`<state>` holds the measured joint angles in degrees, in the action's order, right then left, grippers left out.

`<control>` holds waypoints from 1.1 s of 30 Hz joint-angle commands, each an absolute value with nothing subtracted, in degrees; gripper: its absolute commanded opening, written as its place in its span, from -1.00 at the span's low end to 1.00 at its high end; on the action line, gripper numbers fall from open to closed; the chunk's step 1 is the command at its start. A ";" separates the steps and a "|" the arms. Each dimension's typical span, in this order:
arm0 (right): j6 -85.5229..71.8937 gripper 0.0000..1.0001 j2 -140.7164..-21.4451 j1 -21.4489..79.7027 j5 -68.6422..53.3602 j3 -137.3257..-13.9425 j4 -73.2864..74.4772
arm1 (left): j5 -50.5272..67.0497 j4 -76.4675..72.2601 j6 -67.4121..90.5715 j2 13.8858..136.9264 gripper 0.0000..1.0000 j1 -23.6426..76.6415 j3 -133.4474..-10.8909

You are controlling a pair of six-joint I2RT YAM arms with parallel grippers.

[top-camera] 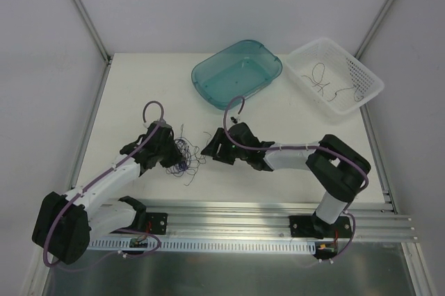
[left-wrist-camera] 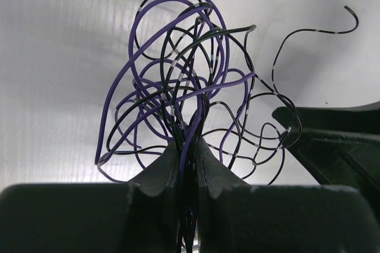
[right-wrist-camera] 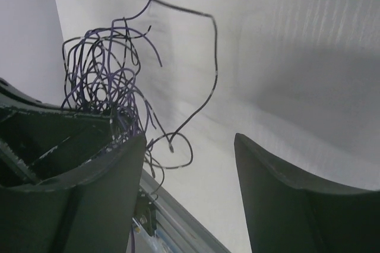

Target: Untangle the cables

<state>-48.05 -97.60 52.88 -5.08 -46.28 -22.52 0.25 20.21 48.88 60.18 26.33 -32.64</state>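
Near edge: aluminium rail carries both arm bases. The left arm reaches up and right, the right arm folds back to the left, and the two tools meet nose to nose around mid-table, left of centre. Left gripper: fingers pressed together, pinching a bunch of strands from the cable tangle right at the tips. Its wrist view shows purple and black loops fanning out above the pinch, the black ones with pale bands. Right gripper: jaws spread, nothing held. One long black strand arcs across the gap further back, not touching either finger as far as I can tell. The finger on the left of its wrist view sits just beside the tangle; the other is well clear. From above, the tangle sits between the two tools, with a few loose ends trailing toward the rail on the white table. Can't tell whether the bunch is lifted or resting on the surface. Far side: teal tray just right of centre. Beside it, in the far right corner, a white basket holds a few separate strands, loosely curled, well apart from the tangle.
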 commanded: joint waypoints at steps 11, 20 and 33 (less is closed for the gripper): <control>-50.46 -0.62 -99.77 53.18 -2.38 -47.20 -27.53 | 2.46 17.67 50.80 57.48 -1.00 26.89 -30.94; -33.95 -0.99 -78.69 45.18 3.77 -43.06 -0.85 | -4.65 18.19 47.11 55.46 -1.00 26.72 -30.23; -6.43 -0.99 -48.17 19.26 8.17 -60.34 39.00 | -11.34 20.92 42.98 58.27 -0.97 24.79 -33.05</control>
<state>-15.31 -51.48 22.74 5.08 -51.35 28.38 -7.77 19.42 45.45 57.12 25.69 -30.92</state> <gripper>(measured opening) 0.018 0.069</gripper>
